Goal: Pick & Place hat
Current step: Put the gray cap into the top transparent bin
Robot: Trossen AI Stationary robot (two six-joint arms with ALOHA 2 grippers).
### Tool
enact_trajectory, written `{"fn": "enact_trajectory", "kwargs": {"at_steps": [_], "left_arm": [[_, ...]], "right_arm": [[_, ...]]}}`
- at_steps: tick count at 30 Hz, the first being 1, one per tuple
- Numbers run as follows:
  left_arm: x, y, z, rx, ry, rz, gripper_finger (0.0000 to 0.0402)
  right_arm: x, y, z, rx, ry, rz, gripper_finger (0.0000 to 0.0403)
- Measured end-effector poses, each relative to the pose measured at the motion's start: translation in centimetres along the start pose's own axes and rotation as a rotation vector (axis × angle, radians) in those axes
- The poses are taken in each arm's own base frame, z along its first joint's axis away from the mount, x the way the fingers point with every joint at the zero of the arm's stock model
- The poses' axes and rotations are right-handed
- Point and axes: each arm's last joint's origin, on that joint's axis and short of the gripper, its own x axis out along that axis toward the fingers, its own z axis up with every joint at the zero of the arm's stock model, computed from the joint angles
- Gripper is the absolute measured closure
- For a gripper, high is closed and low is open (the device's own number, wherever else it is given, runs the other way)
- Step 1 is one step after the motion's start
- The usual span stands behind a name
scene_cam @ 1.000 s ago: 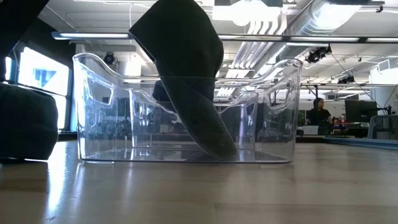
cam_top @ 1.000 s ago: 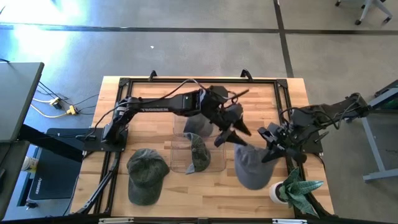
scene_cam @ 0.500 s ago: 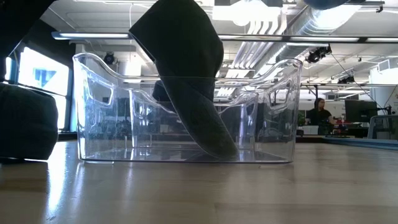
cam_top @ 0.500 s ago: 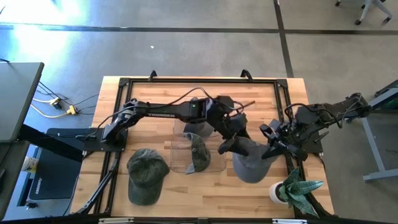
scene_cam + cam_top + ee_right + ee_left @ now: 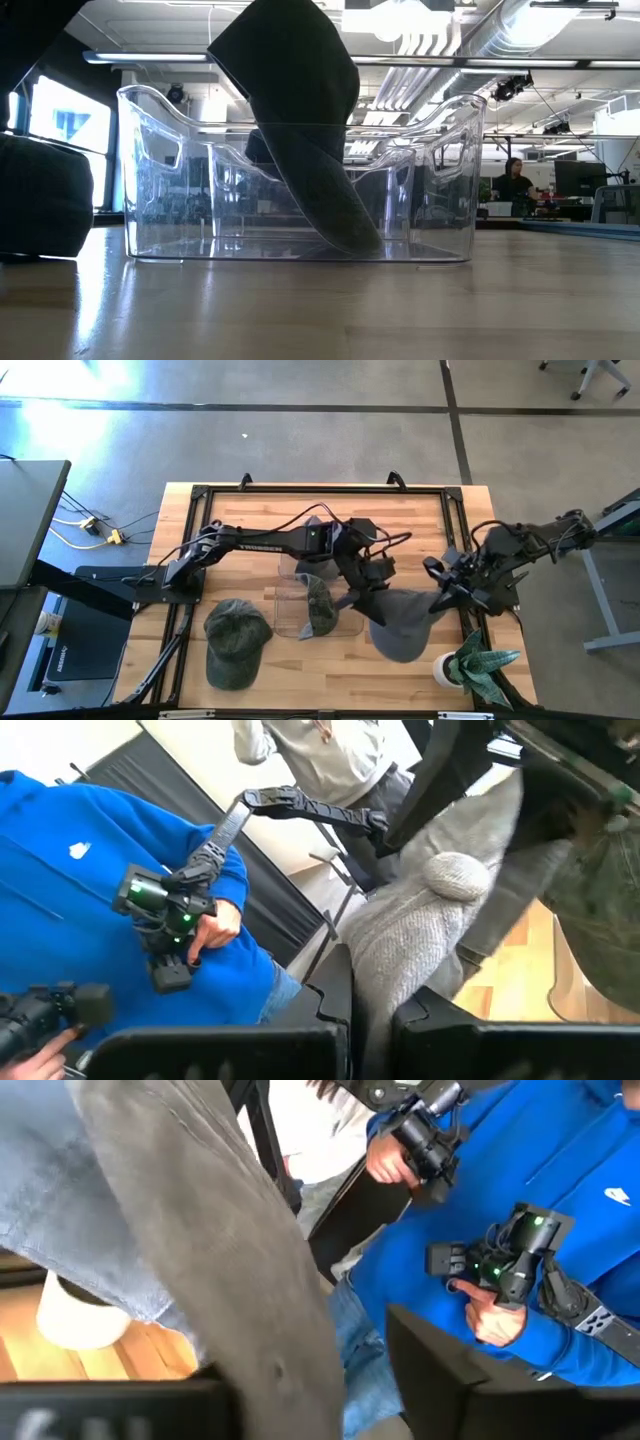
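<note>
- Grey hat [image 5: 402,628] hung between both arms over the right half of the table [image 5: 440,510], just right of the clear bin [image 5: 318,605]; not yet placed.
- Right tool [image 5: 440,598] pressed together on the hat's right edge; the right wrist view showed grey knit fabric [image 5: 420,935] caught between its fingers.
- Left tool [image 5: 362,596] at the hat's left edge. The left wrist view showed the grey fabric [image 5: 215,1260] running down between its fingers, but whether the fingers were pinching it or standing apart I could not tell.
- Risk: if the left tool had no firm hold, the hat would swing off the right tool alone and droop onto the table short of the bin.
- Risk: the two arms pulling apart could drag the fabric out of one pinch.
- Risk: the potted plant [image 5: 470,665] stood near the hat's lower edge; a sagging hat could brush it.
- Clear bin: one dark green hat [image 5: 300,130] inside, leaning with its crown above the rim.
- Another green hat [image 5: 236,642] lay on the table left of the bin.
- People beyond the table, one in a blue sleeve [image 5: 520,1170], holding controllers.
</note>
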Motion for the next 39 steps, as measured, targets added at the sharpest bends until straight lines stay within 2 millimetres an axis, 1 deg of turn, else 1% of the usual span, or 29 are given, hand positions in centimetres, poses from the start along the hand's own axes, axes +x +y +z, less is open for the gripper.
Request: {"fn": "enact_trajectory", "kwargs": {"at_steps": [6,8,13,16,18,20,22,25,27,29,31,35,37,39], "left_arm": [[0.1,-0.3,0.1,0.006,-0.004,-0.008,0.0383],[0.1,-0.3,0.1,0.009,-0.005,-0.009,0.0394],[-0.4,-0.1,0.5,-0.013,-0.025,-0.013,0.0363],[-0.5,-0.3,1.2,-0.061,-0.067,-0.042,0.0331],[-0.7,-0.2,1.3,-0.084,-0.078,-0.047,0.0299],[-0.5,0.5,1.2,-0.075,-0.094,-0.048,0.0261],[-0.8,1.3,1.1,-0.077,-0.093,-0.053,0.022],[-2.0,1.5,1.9,-0.022,-0.124,-0.057,0.0165],[-2.8,1.5,2.3,0.022,-0.14,-0.044,0.0142],[-3.5,1.0,2.7,0.053,-0.147,-0.023,0.0133],[-4.1,0.6,3.3,0.125,-0.178,0.008,0.0133],[-4.9,-0.6,3.8,0.189,-0.183,0.043,0.0145],[-5.3,-1.2,4.1,0.259,-0.195,0.085,0.0154],[-5.9,-2.1,4.1,0.278,-0.17,0.142,0.0163]], "right_arm": [[-0.3,0.1,0.0,0.014,-0.009,0.005,0.04],[-0.3,0.1,0.0,0.014,-0.009,0.005,0.0401],[-0.3,0.1,0.0,0.013,-0.004,0.005,0.0401],[-0.3,0.1,0.0,0.009,-0.005,0.006,0.0401],[-0.3,0.1,0.0,0.011,-0.005,0.005,0.0401],[-0.3,0.1,-0.1,0.013,-0.002,0.003,0.0401],[-0.3,0.1,-0.1,0.015,0.001,0.001,0.0401],[-0.3,0.0,-0.1,0.023,0.001,-0.001,0.0401],[-0.3,0.0,-0.2,0.025,0.007,-0.007,0.0401],[-0.3,-0.1,-0.3,0.032,0.019,-0.018,0.0401],[-0.3,-0.1,-0.3,0.033,0.019,-0.018,0.04],[-0.3,-0.1,-0.3,0.054,0.014,-0.022,0.0401],[-0.3,-0.1,-0.2,0.051,0.006,-0.02,0.0401],[-0.3,0.0,-0.1,0.048,-0.002,-0.015,0.0401]]}}
